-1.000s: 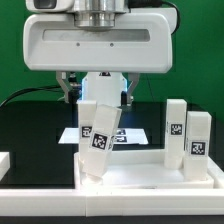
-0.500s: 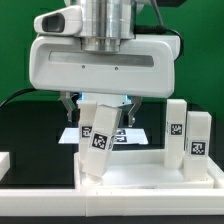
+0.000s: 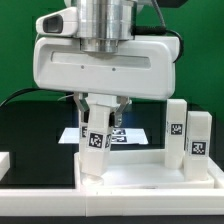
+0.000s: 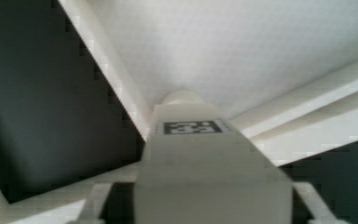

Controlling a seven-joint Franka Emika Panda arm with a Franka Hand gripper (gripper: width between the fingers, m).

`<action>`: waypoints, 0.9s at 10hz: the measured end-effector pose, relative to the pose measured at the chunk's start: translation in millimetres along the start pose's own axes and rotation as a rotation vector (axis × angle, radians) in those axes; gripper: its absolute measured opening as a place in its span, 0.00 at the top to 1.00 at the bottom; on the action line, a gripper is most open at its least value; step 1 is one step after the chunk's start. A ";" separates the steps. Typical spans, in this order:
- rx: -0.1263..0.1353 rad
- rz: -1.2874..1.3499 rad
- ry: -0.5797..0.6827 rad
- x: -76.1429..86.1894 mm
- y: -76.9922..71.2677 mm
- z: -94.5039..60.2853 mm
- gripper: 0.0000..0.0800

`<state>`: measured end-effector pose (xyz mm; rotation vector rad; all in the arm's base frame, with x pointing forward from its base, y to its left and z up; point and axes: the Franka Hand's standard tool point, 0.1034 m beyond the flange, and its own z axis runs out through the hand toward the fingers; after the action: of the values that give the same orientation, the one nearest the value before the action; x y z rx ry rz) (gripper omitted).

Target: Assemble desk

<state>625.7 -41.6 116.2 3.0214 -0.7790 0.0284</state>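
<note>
Exterior view: gripper (image 3: 101,108) clamps a tagged white leg (image 3: 96,140), tilted, its foot in the desk panel (image 3: 150,172) corner at 8 o'clock. Two more legs (image 3: 187,138) stand upright at 3 o'clock. Marker board (image 3: 128,134) lies on the black worktop (image 3: 30,130) behind.

Wrist view: leg (image 4: 194,160) sits between the fingers, tagged end against the panel (image 4: 229,50) corner.

On the bench (image 3: 30,120) the desk panel (image 3: 150,172) lies just behind the white rail nearest the camera. One leg (image 3: 96,140) stands tilted in its corner at the exterior view's left; two legs (image 3: 188,135) stand upright at the right. The marker board (image 3: 125,135) lies behind.
</note>
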 end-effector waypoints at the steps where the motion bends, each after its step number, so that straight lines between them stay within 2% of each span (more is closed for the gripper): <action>1: 0.000 0.060 0.000 0.0 0.0 0.0 0.64; 3: 0.003 0.187 -0.001 0.1 0.1 0.3 0.64; 4: 0.021 0.283 -0.008 2.4 3.4 0.7 0.64; 5: 0.056 0.374 -0.024 5.6 8.8 1.2 0.64; 7: 0.158 0.630 -0.081 10.8 20.1 8.0 0.64; 8: 0.194 0.746 -0.095 12.2 21.1 9.3 0.64; 9: 0.216 0.857 -0.102 12.9 21.4 9.8 0.64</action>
<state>626.7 -66.8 107.1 2.6074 -2.1153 -0.0312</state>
